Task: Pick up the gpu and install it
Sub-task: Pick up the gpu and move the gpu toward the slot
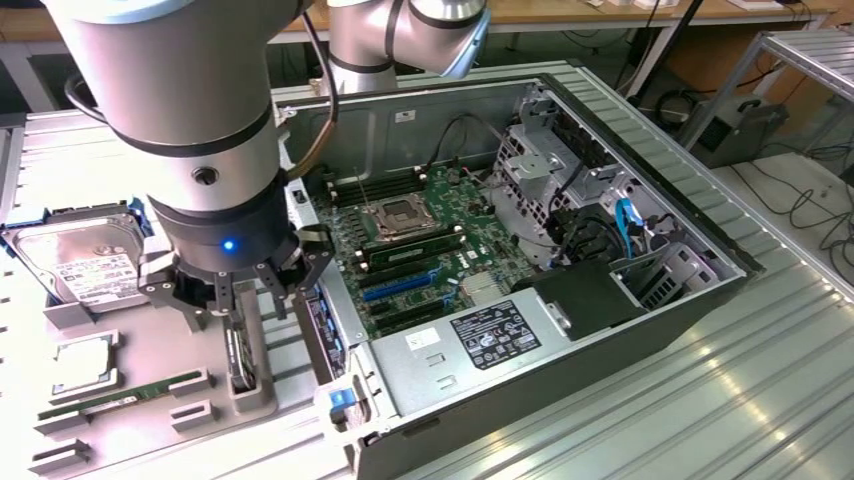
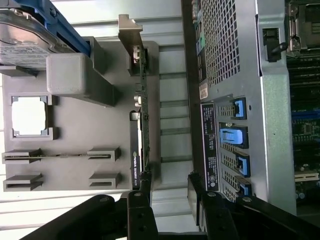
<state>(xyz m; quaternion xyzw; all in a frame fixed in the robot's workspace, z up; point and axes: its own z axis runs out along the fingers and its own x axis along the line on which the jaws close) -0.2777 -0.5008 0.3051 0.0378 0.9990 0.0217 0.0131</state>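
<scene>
Exterior view: the gripper (image 1: 254, 292) hangs over the gray tray (image 1: 147, 410), directly above the gpu (image 1: 240, 358). Its jaws stand apart and nothing is held. The gpu stands on edge in a slotted holder on the tray, just beside the open case (image 1: 694, 290). This upright seating probably presents the card's top edge for a pinch from above.

Wrist view: one finger (image 2: 145, 182) lines up with the end of the card opposite its bracket (image 2: 131, 35); contact cannot be confirmed. The case lies on its side, which leaves the blue slots (image 1: 400, 285) reachable from above.

Lettering along the card's edge appears to read "NVIDIA QUADRO". Labels on the hard drive (image 1: 87, 265) and power supply (image 1: 494, 330) are illegible.
</scene>
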